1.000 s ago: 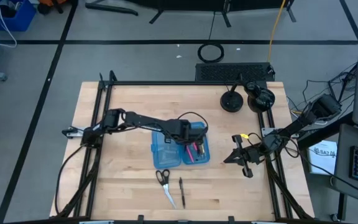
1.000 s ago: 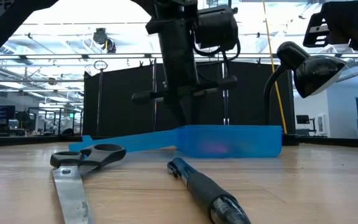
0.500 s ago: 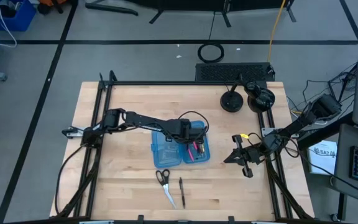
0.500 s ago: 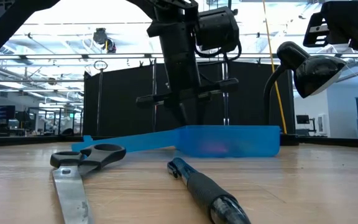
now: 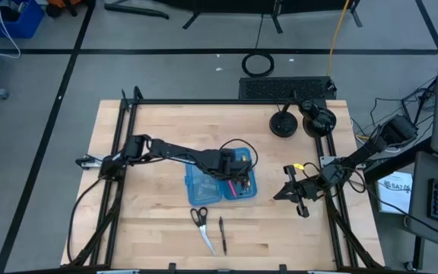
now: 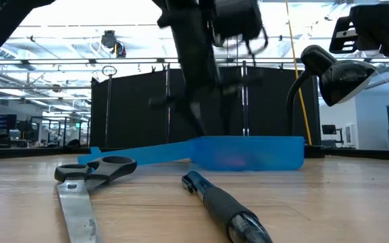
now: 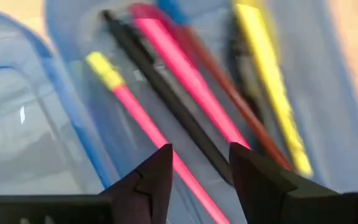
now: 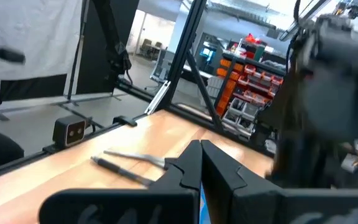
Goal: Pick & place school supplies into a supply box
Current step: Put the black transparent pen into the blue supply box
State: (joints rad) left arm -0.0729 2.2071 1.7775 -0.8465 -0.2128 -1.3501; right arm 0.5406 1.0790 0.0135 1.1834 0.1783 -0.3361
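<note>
Now the left claw (image 7: 199, 180) hangs fingers apart, empty, just above the pens (image 7: 185, 81) in the box (image 5: 220, 183) – the scissors (image 5: 201, 224) and a dark pen (image 5: 222, 233) lie nearer the table's front edge. The right claw (image 8: 201, 163) – closed – waits well right.

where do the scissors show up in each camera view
High view: scissors on the table, in front of the blue box.
Low view: scissors at near left.
Left wrist view: not in it.
Right wrist view: silver blade beyond the gripper.
Shared landmark: the dark pen beside them.
</note>
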